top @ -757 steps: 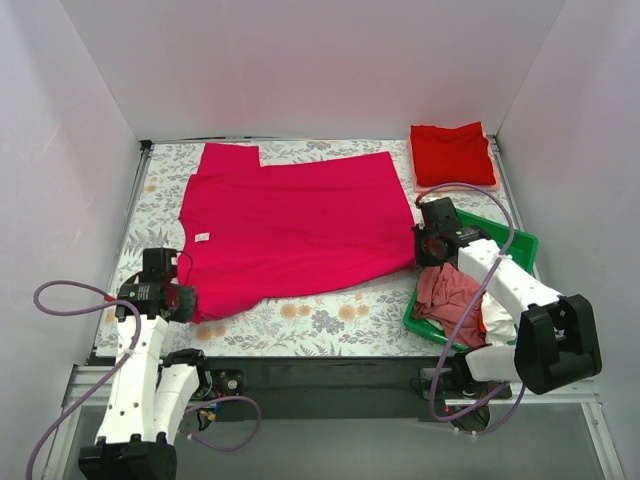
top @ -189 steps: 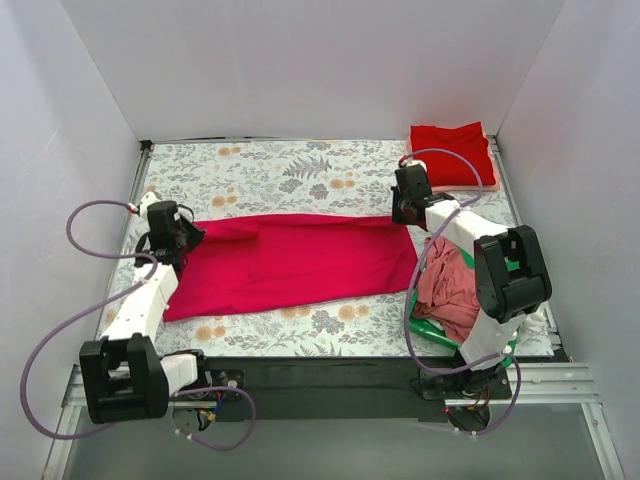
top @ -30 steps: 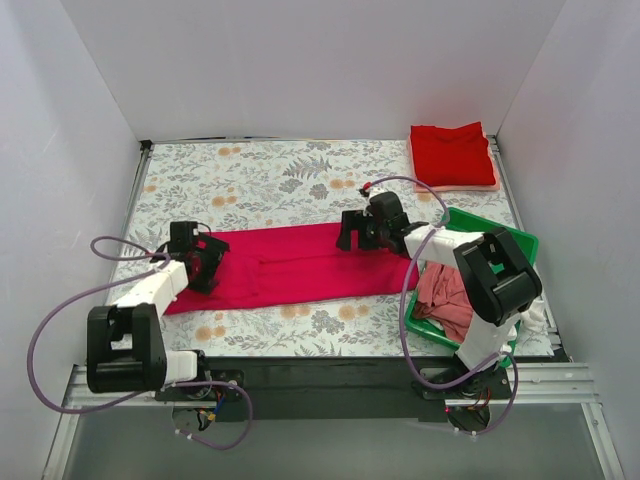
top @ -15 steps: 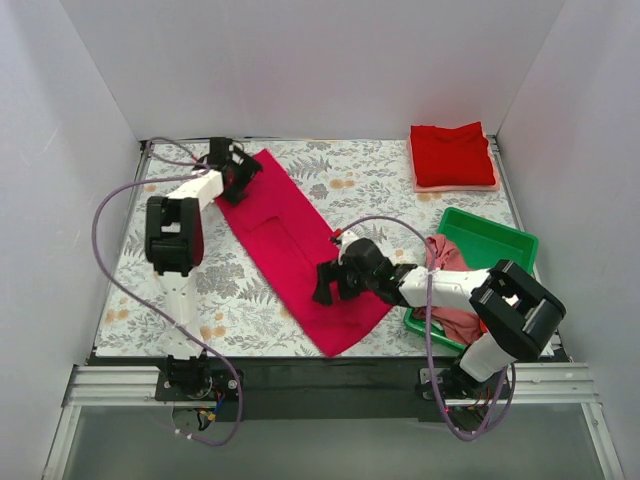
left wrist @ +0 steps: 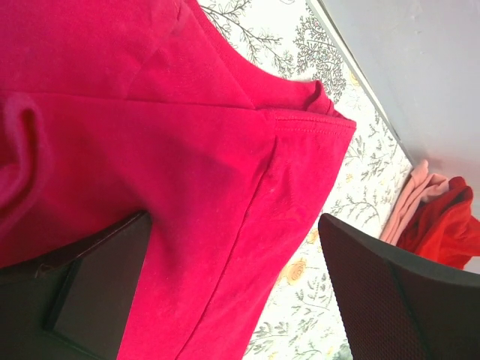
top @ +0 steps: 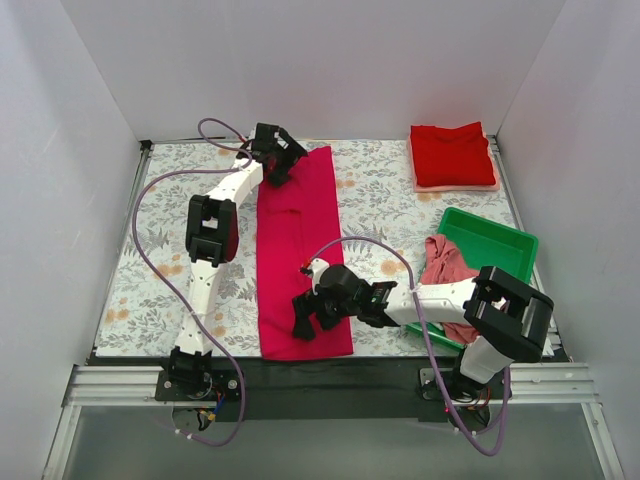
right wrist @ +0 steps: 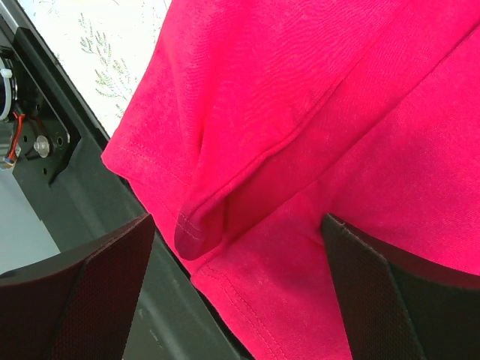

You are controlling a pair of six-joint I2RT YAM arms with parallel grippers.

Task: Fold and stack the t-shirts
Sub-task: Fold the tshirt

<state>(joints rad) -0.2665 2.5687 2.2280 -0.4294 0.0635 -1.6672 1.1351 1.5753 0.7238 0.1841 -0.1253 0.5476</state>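
Note:
A magenta-crimson t-shirt, folded into a long narrow strip, runs from the back of the table to its front edge. My left gripper stands open over the strip's far end, with cloth lying between its wide-apart fingers. At the near end my right gripper is open over the hem, which overhangs the front rail. A folded brighter red t-shirt rests on a pale pink one at the back right. The left wrist view also shows that red t-shirt.
A green tray at the right holds a crumpled dusty-pink t-shirt. The black front rail lies just under the strip's near hem. White walls close in the left, back and right sides.
The strip has swung from a diagonal to lying straight from back to front. My left gripper moved right along the back edge. My right gripper moved nearer and to the left.

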